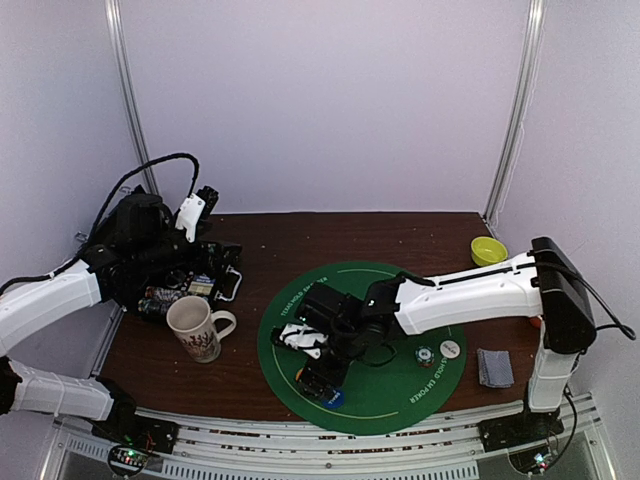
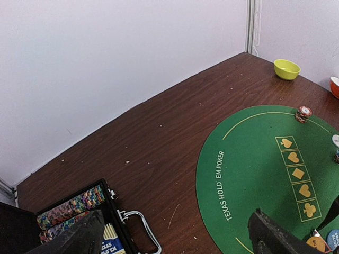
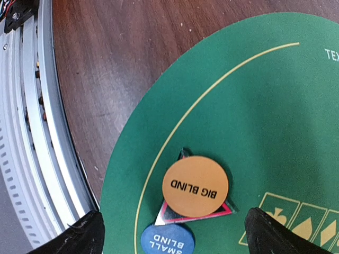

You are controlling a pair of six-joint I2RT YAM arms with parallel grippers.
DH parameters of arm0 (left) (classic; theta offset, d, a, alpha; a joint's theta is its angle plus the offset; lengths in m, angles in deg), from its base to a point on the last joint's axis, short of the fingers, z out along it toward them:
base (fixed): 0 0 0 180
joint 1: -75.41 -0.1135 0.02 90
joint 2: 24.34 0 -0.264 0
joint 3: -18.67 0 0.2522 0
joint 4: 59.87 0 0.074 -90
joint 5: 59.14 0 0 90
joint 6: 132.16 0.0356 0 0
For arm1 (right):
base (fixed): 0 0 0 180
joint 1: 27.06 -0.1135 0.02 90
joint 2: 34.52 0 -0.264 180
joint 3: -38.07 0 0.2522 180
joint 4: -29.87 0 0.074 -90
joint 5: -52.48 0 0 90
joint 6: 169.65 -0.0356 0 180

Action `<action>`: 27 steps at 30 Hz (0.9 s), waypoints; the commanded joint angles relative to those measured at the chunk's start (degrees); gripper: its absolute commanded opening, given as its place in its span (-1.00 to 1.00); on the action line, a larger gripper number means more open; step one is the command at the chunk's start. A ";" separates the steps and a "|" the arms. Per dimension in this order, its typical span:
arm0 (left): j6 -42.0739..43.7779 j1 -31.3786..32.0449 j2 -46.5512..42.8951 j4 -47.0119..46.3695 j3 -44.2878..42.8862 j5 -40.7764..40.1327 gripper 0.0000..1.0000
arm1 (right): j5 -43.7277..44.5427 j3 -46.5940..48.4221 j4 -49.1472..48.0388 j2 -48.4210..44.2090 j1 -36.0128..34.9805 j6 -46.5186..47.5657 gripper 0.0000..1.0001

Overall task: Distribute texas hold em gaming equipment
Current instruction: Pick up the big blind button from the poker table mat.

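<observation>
From above, a dark brown wooden tabletop (image 1: 250, 240) holds a round green felt mat (image 1: 400, 395). The white right arm (image 1: 470, 290) reaches across the mat. Its black end hangs over the near left part, beside a round blue button (image 1: 333, 397). On the mat's right side a small teal-and-white chip stack (image 1: 425, 356) sits just beside a flat white round button (image 1: 450, 349). A folded grey-blue cloth lies on the wood just off the mat. A smooth yellow bowl (image 1: 488, 250) is at the far right. The white left arm (image 1: 50, 300) bends over a black case (image 1: 222, 285). A tall cream mug with a pattern (image 1: 200, 328) stands near it.

From the left wrist, the left tool (image 2: 177, 225) is wide open with nothing in it. Its dark fingers (image 2: 79, 235) poke up from the bottom. The case below holds rows of striped chips (image 2: 69, 209) and has a bent metal handle (image 2: 140, 225). A red-and-white chip stack (image 2: 303, 113) stands at the mat's far edge, by the gold line.

From the right wrist, the right tool (image 3: 175, 214) is open too, with its fingers far apart and holding nothing. Between them a flat orange round button (image 3: 195, 186) saying BIG BLIND rests on a shiny three-cornered piece with a red edge (image 3: 220, 210). The blue button sits right against that piece, near the mat's edge. Ribbed grey metal rails (image 3: 32, 132) run along the tabletop's side.
</observation>
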 commanded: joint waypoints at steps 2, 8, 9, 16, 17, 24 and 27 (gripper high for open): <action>0.81 -0.16 -0.81 -2.18 0.46 -0.28 0.96 | 0.07 4.42 0.52 6.22 0.25 3.09 0.88; 0.76 -0.22 -0.76 -2.18 0.46 -0.28 0.96 | -1.00 4.89 -0.40 8.14 1.75 4.39 0.69; 0.78 -0.24 -0.73 -2.18 0.46 -0.23 0.97 | -1.07 4.87 -0.45 8.52 1.73 4.59 0.64; 0.90 -0.21 -0.47 -2.18 0.46 -0.31 0.96 | -1.37 4.82 -0.46 10.43 1.76 4.97 0.26; 0.90 -0.15 -0.44 -2.18 0.47 -0.34 0.96 | -1.41 4.91 -0.50 10.39 1.74 4.99 0.22; 0.99 -0.21 -0.46 -2.18 0.55 -0.42 0.96 | -2.19 5.63 -0.61 9.65 1.73 5.14 -0.03; 0.98 -0.16 -0.54 -2.18 0.55 -0.43 0.96 | -2.26 5.96 -0.87 8.98 1.77 4.91 -0.08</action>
